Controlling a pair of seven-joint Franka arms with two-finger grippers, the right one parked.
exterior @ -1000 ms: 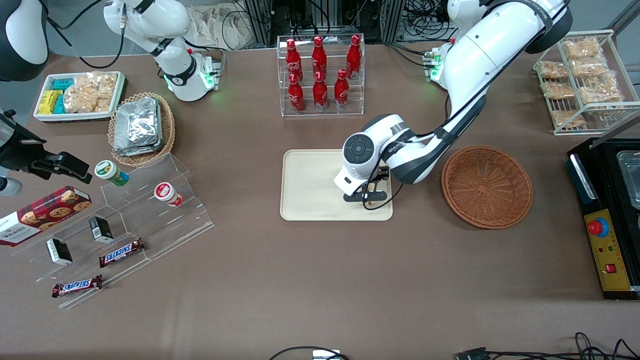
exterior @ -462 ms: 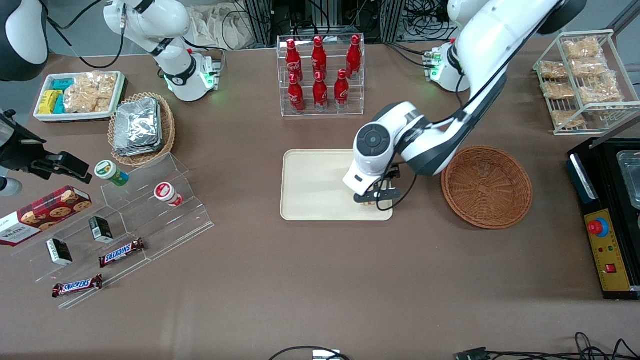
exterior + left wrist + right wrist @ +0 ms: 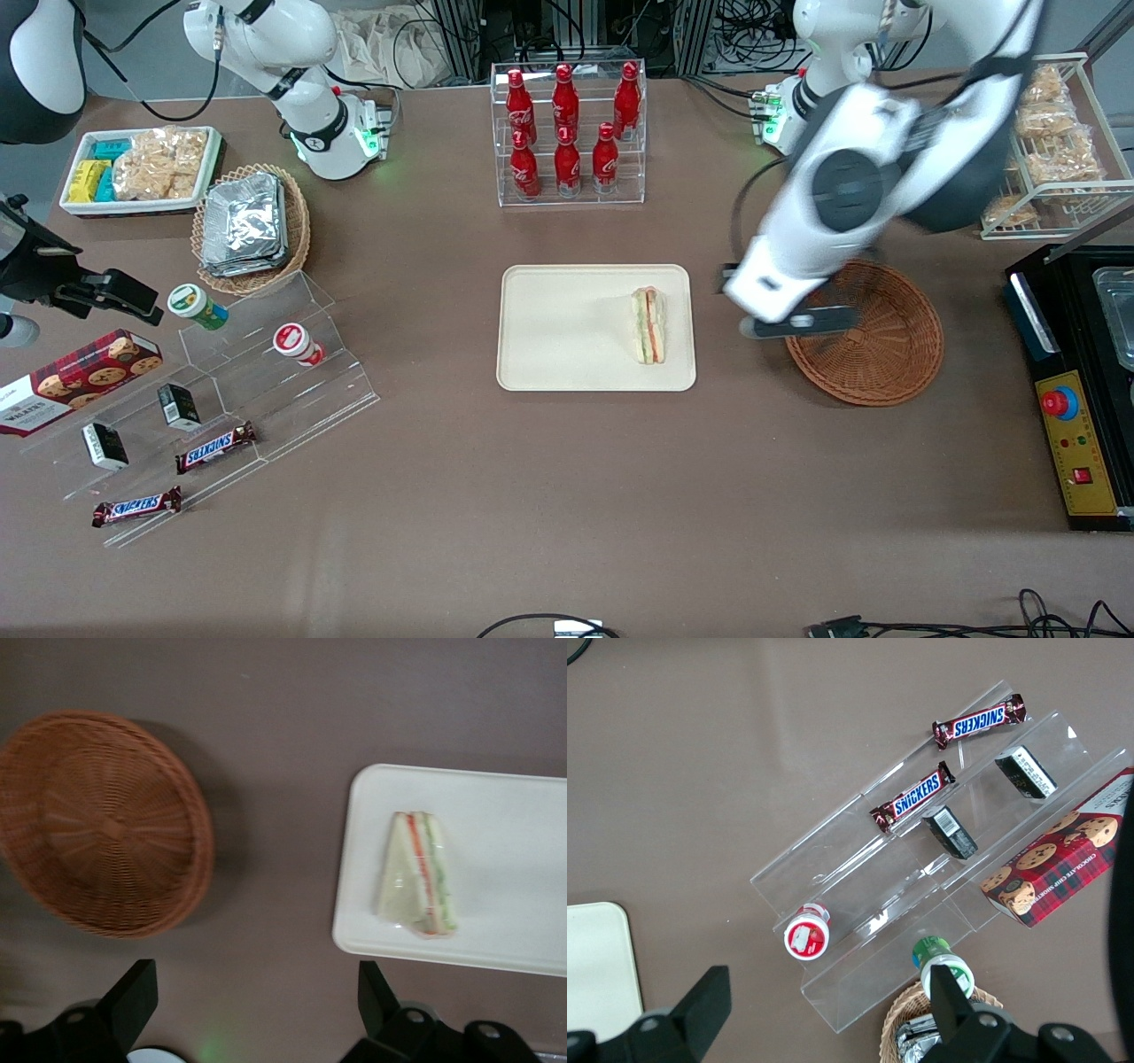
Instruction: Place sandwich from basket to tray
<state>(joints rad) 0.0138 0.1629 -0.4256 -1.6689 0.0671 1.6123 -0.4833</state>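
Above basket (image 3: 864, 332) rim, tool (image 3: 797, 323) spread.

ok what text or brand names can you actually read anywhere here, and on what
"SNICKERS": on both chocolate bars at the clear stepped stand.
Tartan cookie box: no readable brand name.
Red bottles in the clear rack: white script, too small to read.
Two small cups and two black boxes: labels unreadable.
Sandwich, tray, basket: no text.
The gripper, open, hangs over the basket's rim; no marking.
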